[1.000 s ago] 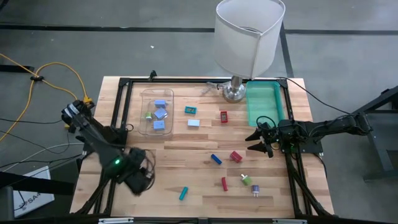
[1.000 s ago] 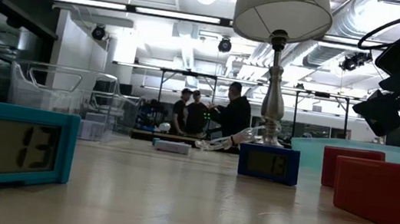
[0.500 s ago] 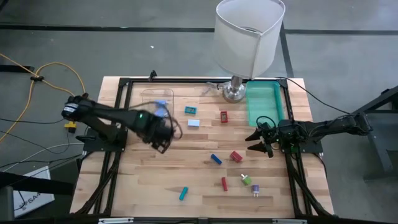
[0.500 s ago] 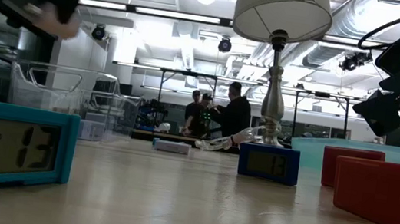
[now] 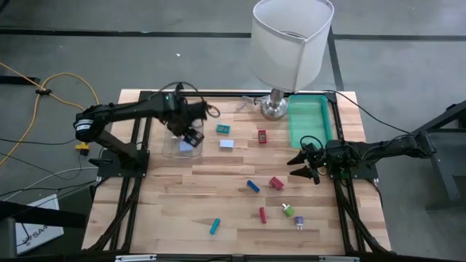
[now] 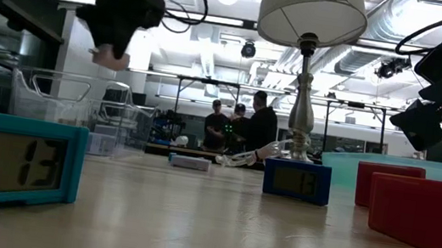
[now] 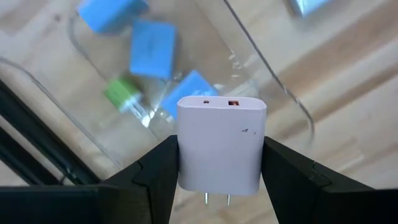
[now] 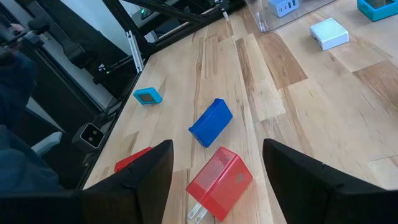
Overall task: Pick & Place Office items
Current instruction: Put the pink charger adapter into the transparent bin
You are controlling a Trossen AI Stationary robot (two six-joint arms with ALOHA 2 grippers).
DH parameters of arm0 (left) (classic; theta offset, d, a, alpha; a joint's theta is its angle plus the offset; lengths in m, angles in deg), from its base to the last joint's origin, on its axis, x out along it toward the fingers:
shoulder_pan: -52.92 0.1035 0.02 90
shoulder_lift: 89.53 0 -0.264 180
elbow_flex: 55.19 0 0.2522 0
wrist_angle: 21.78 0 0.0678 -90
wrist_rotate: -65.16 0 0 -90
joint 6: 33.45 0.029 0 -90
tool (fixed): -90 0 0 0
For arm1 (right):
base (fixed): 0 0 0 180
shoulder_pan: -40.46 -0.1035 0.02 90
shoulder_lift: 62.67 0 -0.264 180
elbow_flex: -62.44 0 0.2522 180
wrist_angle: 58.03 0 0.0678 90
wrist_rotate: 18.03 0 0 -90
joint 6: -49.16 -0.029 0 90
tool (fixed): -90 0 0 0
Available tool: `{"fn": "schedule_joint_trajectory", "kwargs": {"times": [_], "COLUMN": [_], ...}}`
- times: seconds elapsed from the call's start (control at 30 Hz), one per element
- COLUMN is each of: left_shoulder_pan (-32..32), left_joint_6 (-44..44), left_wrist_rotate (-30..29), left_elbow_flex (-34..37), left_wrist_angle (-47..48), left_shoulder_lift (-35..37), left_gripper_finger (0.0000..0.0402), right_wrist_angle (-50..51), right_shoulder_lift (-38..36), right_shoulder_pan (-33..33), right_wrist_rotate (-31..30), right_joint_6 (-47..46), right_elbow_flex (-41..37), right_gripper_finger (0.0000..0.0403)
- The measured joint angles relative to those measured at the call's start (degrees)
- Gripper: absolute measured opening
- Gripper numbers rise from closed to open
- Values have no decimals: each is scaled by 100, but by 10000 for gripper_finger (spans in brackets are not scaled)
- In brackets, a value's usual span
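The left gripper [image 5: 191, 135] hangs over the clear bin [image 5: 172, 149] at the far left of the table, its two fingers pinching a pale lavender charger [image 7: 221, 144] by its flat sides. That grip leaves the face with its two ports turned toward the wrist camera and the metal prongs pointing back between the fingers; so its long axis runs roughly sideways. By my reading this is not yet a release pose: held well above the rim, but off to one side of the pieces already inside, so it might not fall clear of the wall.

Inside the bin lie light blue blocks [image 7: 152, 48] and a green plug [image 7: 123, 94], jumbled flat on the floor.

Off at the right edge, the right gripper [image 5: 304, 164] waits with fingers spread wide and holding nothing, facing across the boards toward a red block [image 8: 219, 182] and a dark blue block [image 8: 210, 122]. Both lie flat, the blue one's long axis slanted toward the far left. More pieces still dot the table, so plenty remains to be sorted.
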Motion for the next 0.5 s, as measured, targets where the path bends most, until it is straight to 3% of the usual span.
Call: {"fn": "schedule_joint_trajectory", "kwargs": {"times": [0.3,0.5], "left_shoulder_pan": [1028,974], "left_joint_6": [701,832], "left_wrist_rotate": [63,100], "left_elbow_flex": [0,-1], "left_wrist_angle": [-56,-65], "left_shoulder_lift": [-20,-92], "left_gripper_finger": [192,192], "right_wrist_angle": [0,1], "right_shoulder_lift": [0,0], "right_shoulder_pan": [-2,-2], "right_wrist_rotate": [0,0], "right_joint_6": [0,0], "right_elbow_flex": [0,0], "right_gripper_finger": [235,235]}}
